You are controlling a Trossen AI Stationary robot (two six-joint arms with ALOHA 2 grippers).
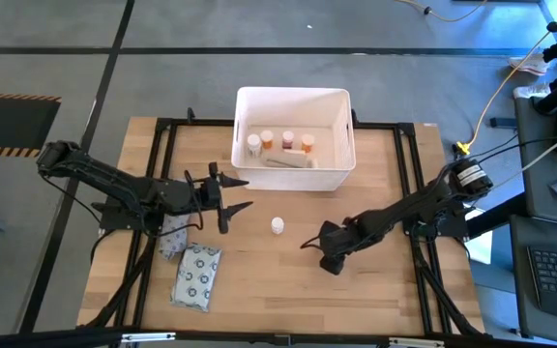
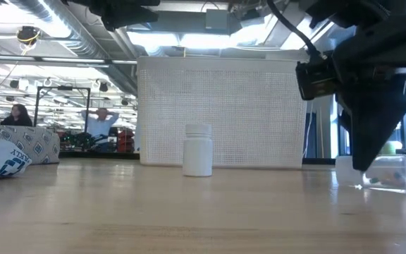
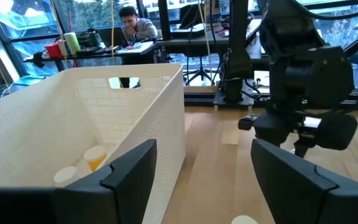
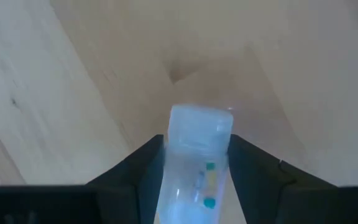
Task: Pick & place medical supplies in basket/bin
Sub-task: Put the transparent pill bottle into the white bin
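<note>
- Nearest the lens in the right wrist view, a clear plastic tube with small coloured bits inside sits between the right gripper fingers, which are clamped on it just above the wooden table; its lower end is cut off.
- Inside the white bin, capped bottles stand in a row; a pale item lying beside them is hard to identify.
- One white bottle stands alone on the table between the arms.
- A ring-patterned packet lies near the left arm; a second packet is partly hidden under the arm.
- People sit at desks in the room behind.
- The left gripper hovers beside the bin, fingers spread apart, empty.
</note>
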